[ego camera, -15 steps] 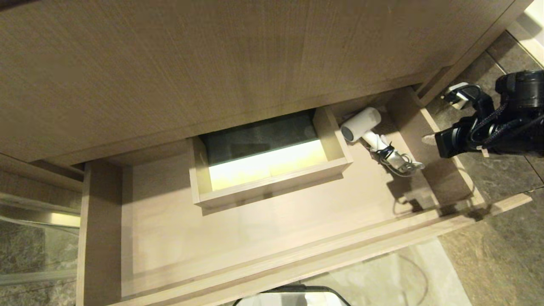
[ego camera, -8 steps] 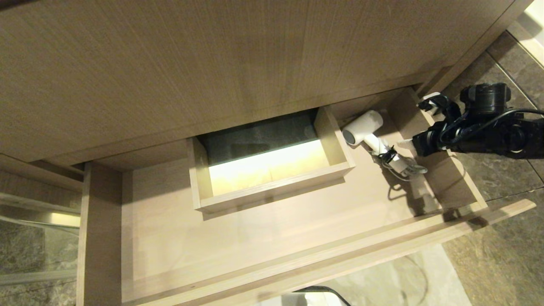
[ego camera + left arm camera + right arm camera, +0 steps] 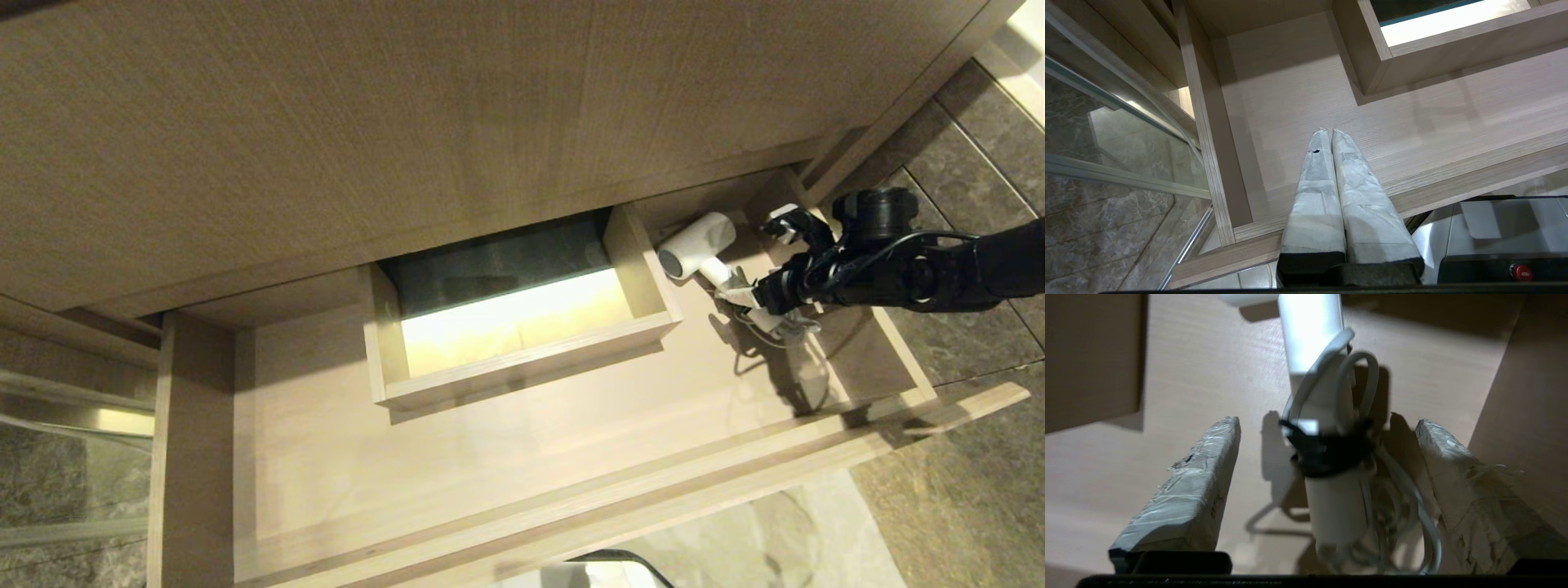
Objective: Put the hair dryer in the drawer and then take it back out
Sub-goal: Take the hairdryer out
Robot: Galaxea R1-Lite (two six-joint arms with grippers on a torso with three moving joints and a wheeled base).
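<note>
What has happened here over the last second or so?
The right gripper swung in from beside the drawer and now straddles the hair dryer handle with jaws open, nothing gripped. The dryer, the drawer and the shut left gripper stayed put.

The drawer (image 3: 506, 457) is pale matt wood-grain laminate with fine straight lines. The hair dryer (image 3: 695, 241) lying in it looks like smooth white plastic with a slight sheen, its cord (image 3: 1372, 490) glossy white and its tie (image 3: 1327, 451) matt black. The right tool's fingers (image 3: 1184, 498) wear crinkled, rough grey wrapping. Beside the drawer, the floor (image 3: 971, 490) is polished grey stone tile.
</note>
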